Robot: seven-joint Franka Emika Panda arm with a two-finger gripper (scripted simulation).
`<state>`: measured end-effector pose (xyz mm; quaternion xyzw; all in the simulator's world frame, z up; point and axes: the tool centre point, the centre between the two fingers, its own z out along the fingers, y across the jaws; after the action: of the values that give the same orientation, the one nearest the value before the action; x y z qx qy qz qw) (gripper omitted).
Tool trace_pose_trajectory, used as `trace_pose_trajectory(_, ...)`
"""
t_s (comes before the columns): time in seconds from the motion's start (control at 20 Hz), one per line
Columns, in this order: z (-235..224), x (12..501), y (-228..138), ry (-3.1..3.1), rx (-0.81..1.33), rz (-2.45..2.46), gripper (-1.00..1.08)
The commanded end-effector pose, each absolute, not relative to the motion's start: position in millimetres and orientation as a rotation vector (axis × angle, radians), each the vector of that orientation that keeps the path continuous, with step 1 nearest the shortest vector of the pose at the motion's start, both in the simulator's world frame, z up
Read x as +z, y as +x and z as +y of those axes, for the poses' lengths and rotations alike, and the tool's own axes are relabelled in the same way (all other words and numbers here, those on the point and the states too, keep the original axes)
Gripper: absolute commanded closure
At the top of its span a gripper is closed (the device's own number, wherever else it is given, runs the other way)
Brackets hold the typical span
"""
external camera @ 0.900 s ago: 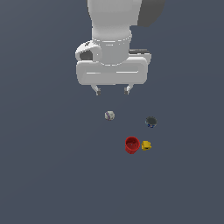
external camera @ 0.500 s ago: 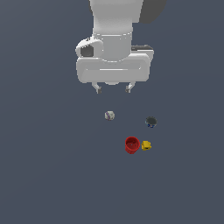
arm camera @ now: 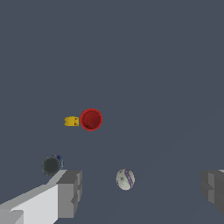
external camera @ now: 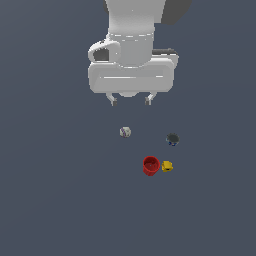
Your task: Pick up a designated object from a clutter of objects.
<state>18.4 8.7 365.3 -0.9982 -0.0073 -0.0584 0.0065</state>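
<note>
Upper centre of exterior view: hand (external camera: 131,101) high, fingers spread, empty. Dark target (external camera: 172,139) right of centre, apart from whitish ball (external camera: 125,132), above red cup (external camera: 150,165). Shift over target before descending; avoid ball.

Plain dark grey-blue floor (external camera: 50,190), featureless.

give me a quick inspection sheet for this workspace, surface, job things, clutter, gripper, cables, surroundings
surface: plain dark grey floor, no marks seen
job's things: dark roundish object with a blue bit, free-standing, not gripped
clutter: whitish ball alone; red cup upright with small yellow thing right beside it
grippers: gripper open, empty, above the objects, nearest the ball
cables: nothing seen
surroundings: nothing seen beyond the floor
</note>
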Motion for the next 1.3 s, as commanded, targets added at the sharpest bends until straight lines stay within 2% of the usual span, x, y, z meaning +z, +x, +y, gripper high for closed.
trace_pose_trajectory(0.0,15,357,19,-3.127,-0.176,-0.048,-0.92)
trace_pose_trajectory(0.35,51,310,22,-3.140,-0.149,-0.191,-0.92)
trace_pose_trajectory(0.65,103,243,14,-3.137,-0.112,-0.408,-0.92)
trace_pose_trajectory(1.0,175,153,-21,-3.084,-0.060,-0.722,-0.92)
trace_pose_trajectory(1.25,212,107,-52,-3.030,-0.030,-0.891,-0.92)
